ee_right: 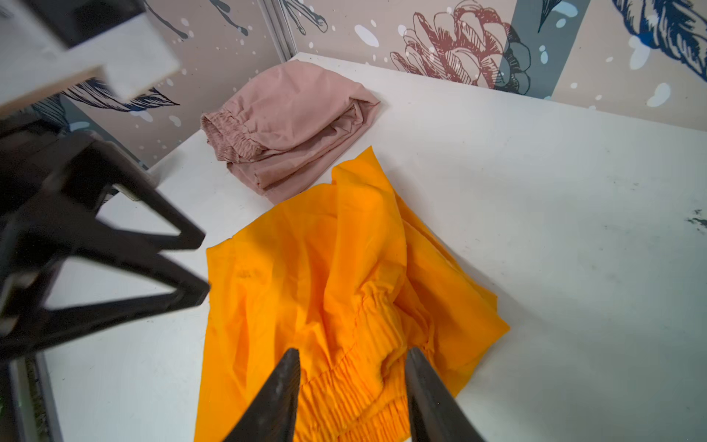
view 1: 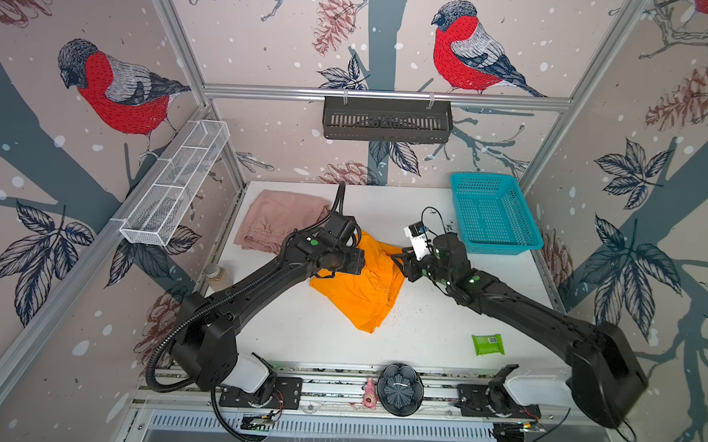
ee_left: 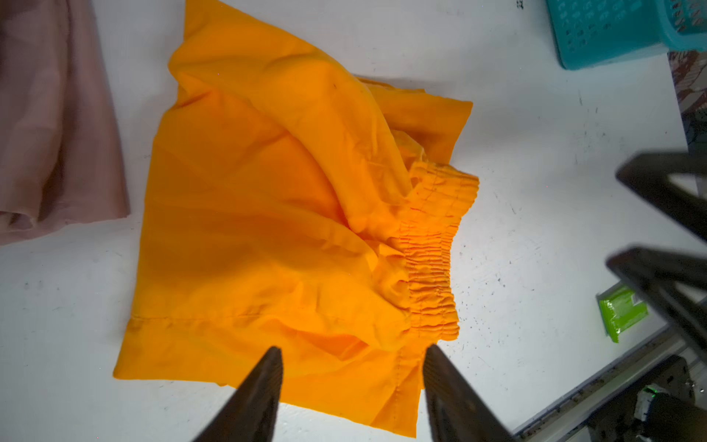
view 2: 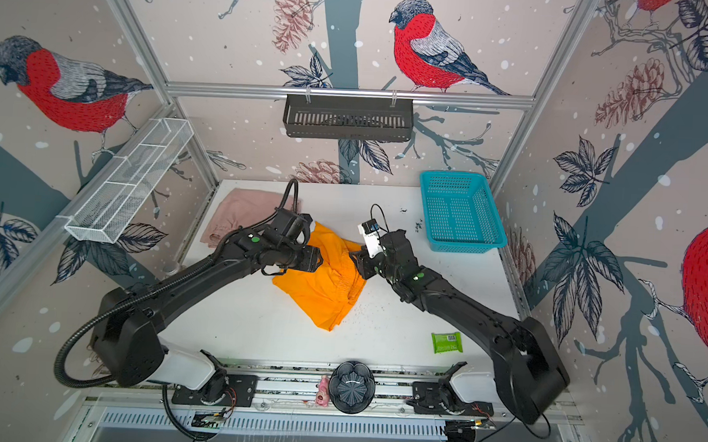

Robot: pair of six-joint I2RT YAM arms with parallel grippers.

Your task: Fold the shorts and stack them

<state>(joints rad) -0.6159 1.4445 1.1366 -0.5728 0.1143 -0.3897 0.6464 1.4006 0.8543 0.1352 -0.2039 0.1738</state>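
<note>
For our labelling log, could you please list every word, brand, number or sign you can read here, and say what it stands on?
No text can be read in any view.
Green packet: a white barcode-like patch and pale print, too small and blurred to read.
Orange shorts: no print or tag showing.
Pink shorts: no print or tag showing.
Basket: no lettering seen.

Counts, kind by kind
Two pairs of thin fabric shorts, one dusty pink pair and one bright orange pair; one teal plastic basket; one green foil packet.
</note>
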